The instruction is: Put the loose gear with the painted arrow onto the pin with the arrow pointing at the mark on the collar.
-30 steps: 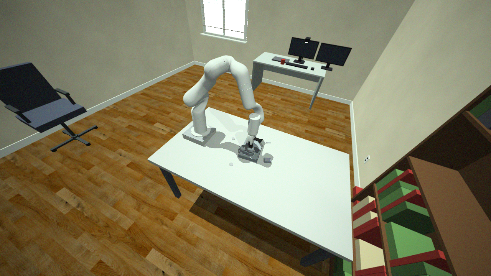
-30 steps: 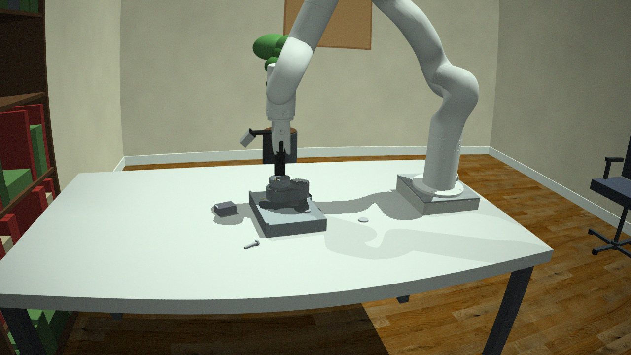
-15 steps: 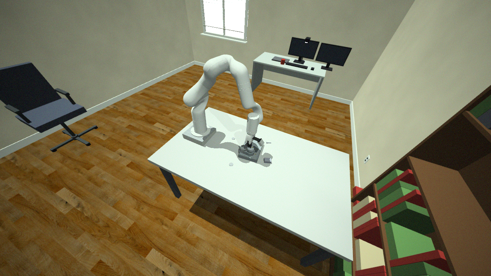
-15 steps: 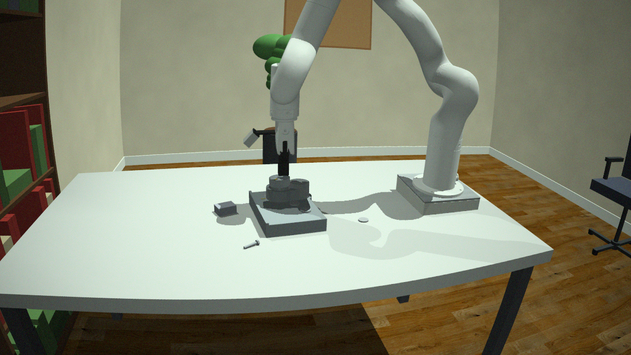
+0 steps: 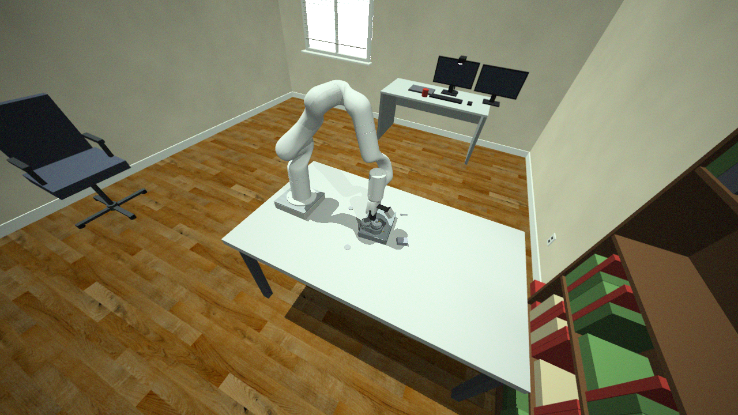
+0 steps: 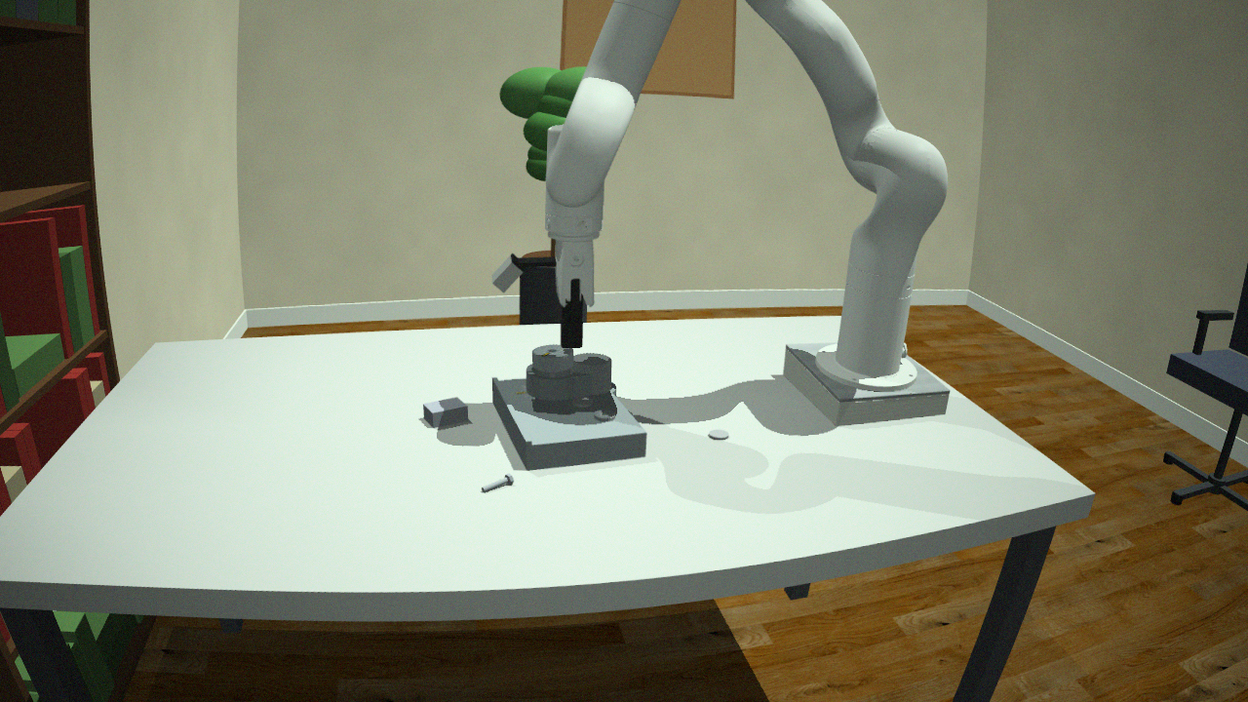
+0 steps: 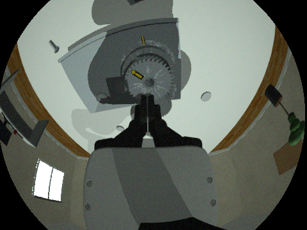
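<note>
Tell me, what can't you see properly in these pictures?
- Near edge of the gear: wrist view, the shut hand covers it.
- Whether the gear sits fully down on its pin: exterior view, too small.
- Yellow arrow and collar mark: top view, too tiny to find.
- Timing case far side: exterior view, the gears hide it.

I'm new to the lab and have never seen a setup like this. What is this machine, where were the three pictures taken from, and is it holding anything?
It is a single white robot arm bolted to a table, ending in a two-finger gripper. One picture looks down from high in the room, one from table height, and the round one from a camera on the wrist. Below the gripper sits a grey timing case carrying a gear with a yellow arrow; a yellow mark lies beyond it, and the arrow points to one side of it. A small block, a bolt and a disc lie nearby. The fingers are shut and hold nothing.
</note>
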